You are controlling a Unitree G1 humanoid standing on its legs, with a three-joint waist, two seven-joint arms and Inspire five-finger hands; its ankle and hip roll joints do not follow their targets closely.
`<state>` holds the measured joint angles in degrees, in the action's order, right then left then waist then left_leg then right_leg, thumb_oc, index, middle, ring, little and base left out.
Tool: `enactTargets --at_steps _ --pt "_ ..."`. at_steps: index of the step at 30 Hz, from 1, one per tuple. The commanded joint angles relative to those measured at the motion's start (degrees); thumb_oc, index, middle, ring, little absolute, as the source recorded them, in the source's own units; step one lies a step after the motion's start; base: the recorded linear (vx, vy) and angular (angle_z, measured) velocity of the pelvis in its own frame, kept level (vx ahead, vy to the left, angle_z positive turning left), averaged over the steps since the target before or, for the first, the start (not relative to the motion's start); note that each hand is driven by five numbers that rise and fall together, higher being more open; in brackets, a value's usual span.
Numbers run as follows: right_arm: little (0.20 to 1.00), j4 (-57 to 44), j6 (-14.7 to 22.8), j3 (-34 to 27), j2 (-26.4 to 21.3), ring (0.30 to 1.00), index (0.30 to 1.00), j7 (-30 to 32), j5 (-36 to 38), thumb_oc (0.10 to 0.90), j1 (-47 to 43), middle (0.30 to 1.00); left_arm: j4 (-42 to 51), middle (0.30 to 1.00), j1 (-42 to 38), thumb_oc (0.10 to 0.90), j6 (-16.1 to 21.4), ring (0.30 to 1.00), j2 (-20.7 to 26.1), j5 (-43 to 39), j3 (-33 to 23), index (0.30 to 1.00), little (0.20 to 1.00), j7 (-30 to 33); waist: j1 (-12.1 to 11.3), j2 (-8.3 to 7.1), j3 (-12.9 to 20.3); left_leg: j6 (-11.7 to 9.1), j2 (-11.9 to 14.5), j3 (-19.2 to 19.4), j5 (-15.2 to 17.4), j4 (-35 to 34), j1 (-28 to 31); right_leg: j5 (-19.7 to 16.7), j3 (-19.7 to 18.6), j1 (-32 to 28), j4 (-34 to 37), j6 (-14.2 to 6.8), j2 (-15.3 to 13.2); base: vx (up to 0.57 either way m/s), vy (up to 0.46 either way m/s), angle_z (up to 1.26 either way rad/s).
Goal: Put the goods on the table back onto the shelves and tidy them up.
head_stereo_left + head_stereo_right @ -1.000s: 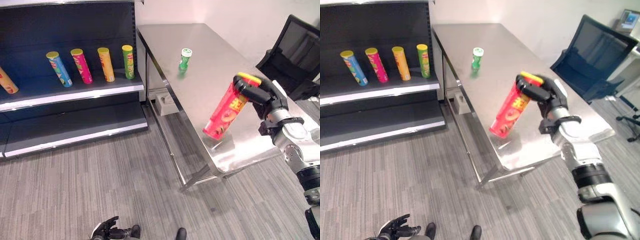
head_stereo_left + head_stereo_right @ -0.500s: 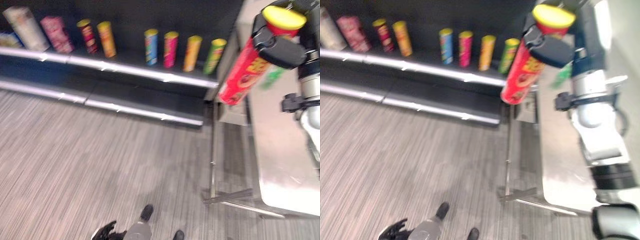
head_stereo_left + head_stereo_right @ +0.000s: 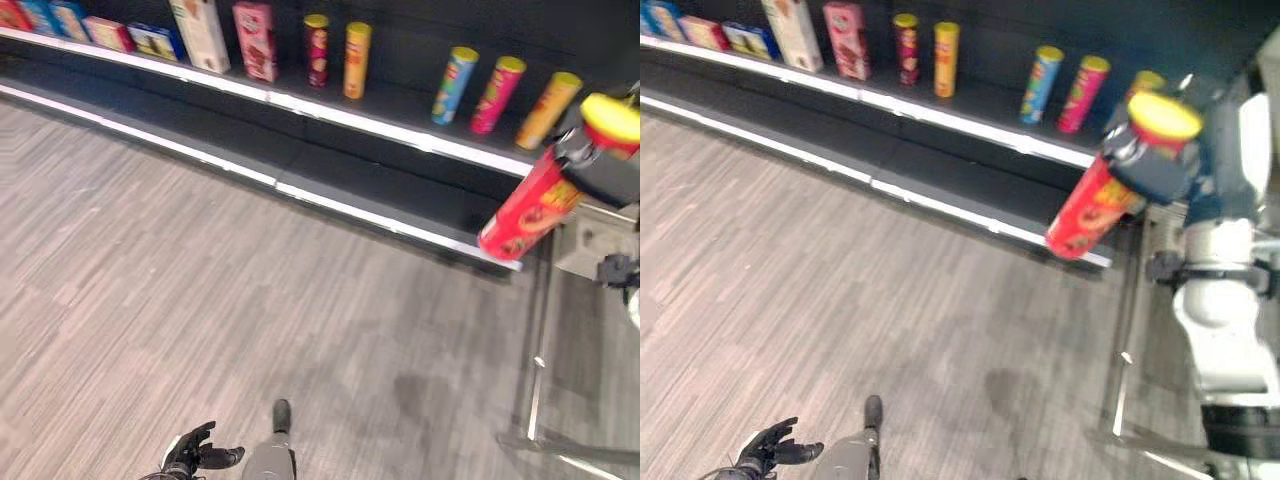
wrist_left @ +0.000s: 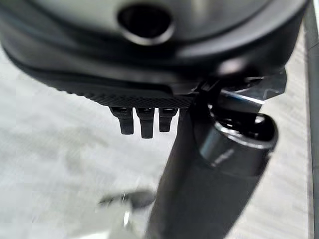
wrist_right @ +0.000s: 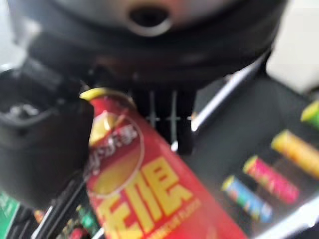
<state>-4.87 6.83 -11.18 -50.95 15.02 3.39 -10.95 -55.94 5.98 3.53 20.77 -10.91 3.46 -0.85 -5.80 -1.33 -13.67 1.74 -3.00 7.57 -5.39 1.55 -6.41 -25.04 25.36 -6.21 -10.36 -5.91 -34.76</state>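
Note:
A red tube-shaped can with a yellow lid (image 3: 530, 205) hangs tilted in the air in front of the dark shelves, lid end up. My right hand (image 3: 1162, 165) is shut round its upper part; in the right wrist view the thumb (image 5: 40, 139) wraps the can (image 5: 149, 194) just below the lid. The can's lower end hovers over the front edge of the lower shelf board (image 3: 380, 180). Well above the floor my left hand (image 3: 195, 457) hangs with its fingers spread and relaxed, holding nothing.
The upper shelf board (image 3: 400, 135) carries a blue tube (image 3: 453, 85), a pink tube (image 3: 496, 93) and an orange tube (image 3: 548, 108), further left a dark red tube (image 3: 316, 48), a yellow tube (image 3: 355, 58) and several boxes. The table's metal leg (image 3: 540, 360) stands at the right.
The whole picture has swung left from the table to the shelves, so the camera has moved. The red can stays held in my right hand, now in front of the shelf.

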Motion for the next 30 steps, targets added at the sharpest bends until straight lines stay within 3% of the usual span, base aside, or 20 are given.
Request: enactTargets --at_steps 1,3,5,6,7,8,11,13,16,19,23,25,28,30 --pt "0.300 -1.85 3.74 -7.45 -7.59 0.300 0.300 2.46 -1.08 0.400 -6.54 0.300 1.99 0.900 2.19 0.800 0.59 0.900 3.19 2.62 1.10 0.900 0.900 -0.62 1.63 1.55 5.43 -3.63 3.77 -4.26 4.58 -5.67 4.82 19.51 -11.13 3.90 -3.38 -3.38 13.72 0.20 0.329 0.66" --pt "0.300 -1.82 4.16 -8.90 -7.54 0.300 0.300 2.31 -0.24 0.400 -5.56 0.300 2.75 0.900 1.76 0.800 0.47 0.900 3.30 2.48 1.49 0.900 0.900 -1.31 2.69 2.48 4.57 -2.96 3.08 -5.73 4.91 -5.94 6.14 23.61 -12.56 6.52 -3.86 -1.90 18.36 0.19 0.216 0.97" --pt "0.300 -1.70 4.57 -9.09 -7.45 0.300 0.300 2.04 0.40 0.400 -5.57 0.300 2.75 0.900 1.36 0.800 0.45 0.900 3.13 2.46 2.03 0.900 0.900 -1.65 3.97 2.93 3.24 -2.53 2.39 -7.14 5.78 -6.24 8.21 25.41 -13.40 10.34 -3.22 -1.39 22.41 0.16 0.123 0.49" --pt "0.300 -1.67 4.59 -9.10 -7.50 0.300 0.300 2.03 0.41 0.400 -5.66 0.300 2.72 0.900 1.26 0.800 0.45 0.900 3.09 2.45 2.02 0.900 0.900 -1.66 4.03 3.05 3.28 -2.52 2.49 -7.21 5.50 -6.31 7.97 24.98 -13.28 10.43 -2.89 -1.31 22.53 0.14 0.087 0.24" --pt "0.300 -1.83 4.80 -9.15 -7.29 0.300 0.300 1.83 0.79 0.400 -5.49 0.300 2.97 0.900 1.21 0.800 0.50 0.900 2.84 2.39 2.21 0.900 0.900 -1.71 4.63 2.90 2.61 -2.32 1.75 -7.65 6.23 -6.48 9.20 24.64 -13.29 12.45 -1.70 -1.36 24.64 0.21 0.090 0.38" --pt "0.300 -1.68 5.04 -9.32 -6.84 0.300 0.300 1.84 1.21 0.400 -5.27 0.300 2.91 0.900 0.96 0.800 0.41 0.900 2.23 2.86 2.73 0.900 0.900 -1.99 5.61 2.13 2.07 -1.88 0.04 -8.58 6.90 -6.55 10.72 21.95 -13.00 14.94 2.83 -2.05 27.54 0.33 0.116 0.30" --pt "0.300 -1.46 5.49 -8.70 -5.73 0.300 0.300 1.92 1.60 0.400 -5.01 0.300 2.79 0.900 0.46 0.800 0.29 0.900 1.44 4.05 2.77 0.900 0.900 -2.00 7.01 0.89 1.68 -1.82 -2.09 -9.56 9.71 -6.55 14.51 16.67 -8.90 18.69 11.35 -3.92 30.86 0.35 0.069 0.09" --pt "0.300 -1.48 5.18 -8.42 -4.93 0.300 0.300 1.47 1.49 0.400 -3.84 0.300 3.52 0.900 0.53 0.800 0.29 0.900 1.01 4.82 2.47 0.900 0.900 -2.32 7.84 -0.01 2.04 -2.25 -2.35 -9.55 11.92 -6.55 16.86 15.31 -3.19 18.78 15.36 -4.77 30.60 0.36 -0.006 0.34" --pt "0.300 -1.61 5.24 -8.67 -4.48 0.300 0.300 1.05 1.60 0.400 -3.31 0.300 4.21 0.900 1.13 0.800 0.50 0.900 0.57 5.36 2.79 0.900 0.900 -2.39 8.08 -0.32 3.33 -1.92 -2.41 -9.75 13.60 -6.55 17.94 15.35 -2.62 17.44 15.36 -3.82 30.49 0.27 -0.027 0.21" --pt "0.300 -2.28 5.39 -8.03 -4.16 0.300 0.300 0.62 1.42 0.400 -3.29 0.300 4.70 0.900 1.69 0.800 0.48 0.900 0.25 5.44 2.90 0.900 0.900 -2.06 8.43 0.47 4.59 -1.93 -0.91 -9.39 15.01 -6.54 20.06 15.00 -3.40 16.01 15.34 -2.91 31.63 0.32 -0.051 0.14" --pt "0.300 -3.89 5.88 -6.67 -3.34 0.300 0.300 -0.22 1.63 0.400 -4.04 0.300 6.72 0.900 2.62 0.800 0.64 0.900 0.41 4.30 2.50 0.900 0.900 -2.11 7.75 1.82 4.72 -3.60 0.71 -7.64 16.60 0.06 20.25 16.89 -3.50 12.61 14.68 -1.66 31.85 0.25 -0.055 -0.14" --pt "0.300 -3.85 5.87 -6.00 -4.03 0.300 0.300 -0.64 0.78 0.400 -3.99 0.300 7.08 0.900 2.82 0.800 0.80 0.900 0.33 3.36 2.16 0.900 0.900 -2.10 7.49 2.64 4.74 -6.97 1.80 -5.80 12.99 8.41 18.12 18.82 -3.64 9.97 14.82 -0.85 32.54 0.22 -0.068 -0.06" --pt "0.300 -4.15 5.68 -6.94 -4.68 0.300 0.300 -0.21 0.80 0.400 -3.72 0.300 7.38 0.900 2.89 0.800 0.59 0.900 0.32 2.98 2.31 0.900 0.900 -2.02 7.36 2.22 2.67 -11.38 3.34 -4.68 5.40 26.69 7.61 21.40 -5.50 7.33 15.23 1.47 32.15 0.10 -0.055 -0.20" --pt "0.300 -3.99 5.45 -8.08 -5.13 0.300 0.300 0.32 0.93 0.400 -3.11 0.300 7.22 0.900 2.33 0.800 0.36 0.900 0.08 3.30 3.08 0.900 0.900 -2.11 7.18 1.91 1.17 -9.44 4.92 -3.56 5.84 29.18 2.41 22.67 -6.95 5.74 15.36 1.89 31.48 0.18 0.034 -0.17"
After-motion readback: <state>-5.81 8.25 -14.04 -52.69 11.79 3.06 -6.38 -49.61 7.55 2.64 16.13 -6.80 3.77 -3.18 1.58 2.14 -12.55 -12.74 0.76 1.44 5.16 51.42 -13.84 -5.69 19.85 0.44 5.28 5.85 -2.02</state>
